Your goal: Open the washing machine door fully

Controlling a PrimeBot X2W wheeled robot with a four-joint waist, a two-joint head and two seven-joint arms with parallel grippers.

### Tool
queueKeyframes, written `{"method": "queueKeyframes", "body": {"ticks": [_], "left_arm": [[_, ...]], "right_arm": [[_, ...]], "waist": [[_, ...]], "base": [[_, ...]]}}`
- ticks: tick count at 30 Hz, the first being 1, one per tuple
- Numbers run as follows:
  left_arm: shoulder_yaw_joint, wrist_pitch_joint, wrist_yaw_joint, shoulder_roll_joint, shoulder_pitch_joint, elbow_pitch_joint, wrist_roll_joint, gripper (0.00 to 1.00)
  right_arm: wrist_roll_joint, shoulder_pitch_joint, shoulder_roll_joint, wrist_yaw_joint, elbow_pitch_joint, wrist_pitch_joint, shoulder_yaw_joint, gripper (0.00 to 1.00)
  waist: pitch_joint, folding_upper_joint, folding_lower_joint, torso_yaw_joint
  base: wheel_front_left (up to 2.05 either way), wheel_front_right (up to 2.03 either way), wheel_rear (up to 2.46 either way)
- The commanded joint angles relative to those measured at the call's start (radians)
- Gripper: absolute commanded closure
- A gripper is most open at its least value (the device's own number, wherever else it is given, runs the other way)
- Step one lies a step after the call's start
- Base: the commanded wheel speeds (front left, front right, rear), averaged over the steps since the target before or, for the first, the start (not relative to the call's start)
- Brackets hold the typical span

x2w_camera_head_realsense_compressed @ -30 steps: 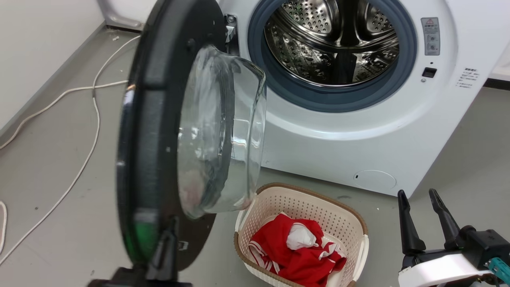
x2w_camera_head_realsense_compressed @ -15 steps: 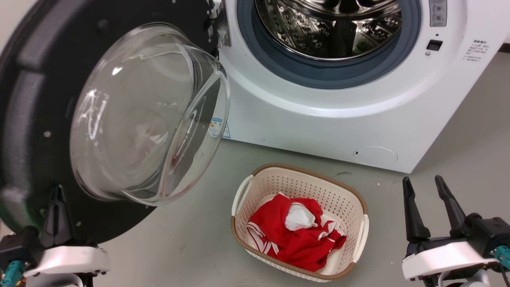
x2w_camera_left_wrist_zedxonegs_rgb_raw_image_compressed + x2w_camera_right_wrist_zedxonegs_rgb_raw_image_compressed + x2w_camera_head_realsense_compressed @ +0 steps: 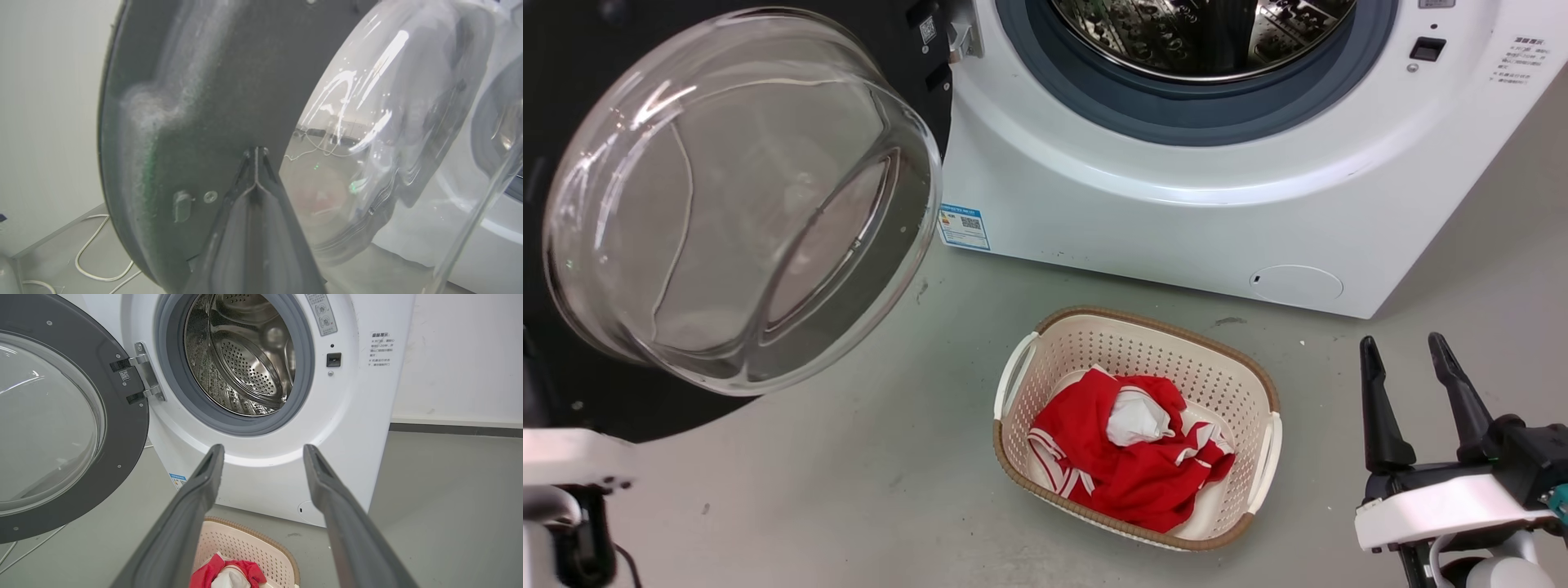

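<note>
**Swing the door wide**

Press outward with the left gripper (image 3: 256,152), fingers together and empty, tips at 9 o'clock against the dark inner face of the large round black-rimmed, glass-bowled washing machine door (image 3: 196,102). Push along the hinge arc, off the glass. Leave the right gripper (image 3: 1401,339), fingers apart, idle at 4 o'clock, well apart from the door at 9.

Cream perforated basket (image 3: 1160,359), brown rim, on grey floor (image 3: 890,490) before white washing machine (image 3: 1135,229). Contents: crumpled red-and-white clothing (image 3: 1127,482). Perforated steel drum (image 3: 245,363), grey rubber ring (image 3: 245,426).
</note>
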Motion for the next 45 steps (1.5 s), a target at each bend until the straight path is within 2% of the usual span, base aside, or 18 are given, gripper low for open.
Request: {"method": "queueKeyframes", "body": {"ticks": [1,6,11,17,22,25,26,27,28,29,39,45], "left_arm": [[0.018,-0.002,-0.003,0.015,-0.023,0.013,0.008,1.0],[0.057,-0.002,-0.02,0.021,-0.036,0.044,0.033,1.0],[0.094,-0.002,-0.018,-0.017,0.029,-0.035,0.08,1.0],[0.094,-0.002,-0.019,-0.102,0.148,-0.181,0.146,1.0],[0.052,-0.002,-0.017,-0.188,0.237,-0.29,0.194,1.0],[0.011,-0.002,-0.032,-0.216,0.267,-0.326,0.216,1.0],[-0.001,-0.002,-0.034,-0.226,0.272,-0.335,0.219,0.97],[-0.013,-0.002,-0.041,-0.23,0.279,-0.34,0.222,0.72],[-0.026,-0.002,-0.045,-0.235,0.284,-0.344,0.223,0.4],[-0.04,-0.002,-0.05,-0.24,0.283,-0.348,0.225,0.02],[-0.184,-0.002,-0.072,-0.27,0.246,-0.341,0.213,0.0],[-0.232,-0.002,-0.068,-0.274,0.217,-0.332,0.233,0.0]], "right_arm": [[-0.005,-0.017,0.002,0.0,0.0,0.001,0.002,0.0],[-0.013,-0.018,0.002,0.0,0.005,-0.001,0.006,0.0],[0.001,-0.007,0.002,0.0,0.018,-0.012,0.003,0.0],[0.022,0.008,0.002,0.0,0.04,-0.023,0.002,0.0],[0.024,0.008,0.002,0.0,0.046,-0.028,0.014,0.0],[0.028,0.009,0.002,0.0,0.048,-0.029,0.018,0.0],[0.029,0.011,0.001,0.0,0.048,-0.028,0.019,0.0],[0.028,0.013,0.001,0.0,0.048,-0.028,0.019,0.0],[0.026,0.015,0.001,0.0,0.048,-0.027,0.02,0.0],[0.025,0.016,0.001,0.0,0.047,-0.025,0.021,0.0],[-0.001,0.02,0.001,0.0,0.029,-0.017,0.037,0.0],[-0.023,0.03,0.002,0.0,-0.002,-0.005,0.034,0.0]], "waist": [[0.001,0.0,-0.0001,-0.002],[-0.003,0.0,-0.0001,-0.015],[-0.027,0.0,-0.0001,-0.031],[-0.065,0.0,-0.0001,-0.049],[-0.083,0.0,-0.0001,-0.067],[-0.094,0.0,-0.0001,-0.081],[-0.097,0.0,-0.0001,-0.086],[-0.1,0.0,-0.0001,-0.091],[-0.104,0.0,-0.0001,-0.096],[-0.107,0.0,-0.0001,-0.1],[-0.144,0.0,-0.0001,-0.174],[-0.157,0.0,-0.0001,-0.221]], "base": [[0.0,0.0,0.0],[0.0,0.0,0.0],[0.0,0.0,0.0],[0.0,0.0,0.0],[0.0,0.0,0.0],[0.0,0.0,0.0],[0.0,0.0,0.0],[0.0,0.0,0.0],[0.0,0.0,0.0],[0.0,0.0,0.0],[0.0,0.0,0.0],[0.0,0.0,0.0]]}}
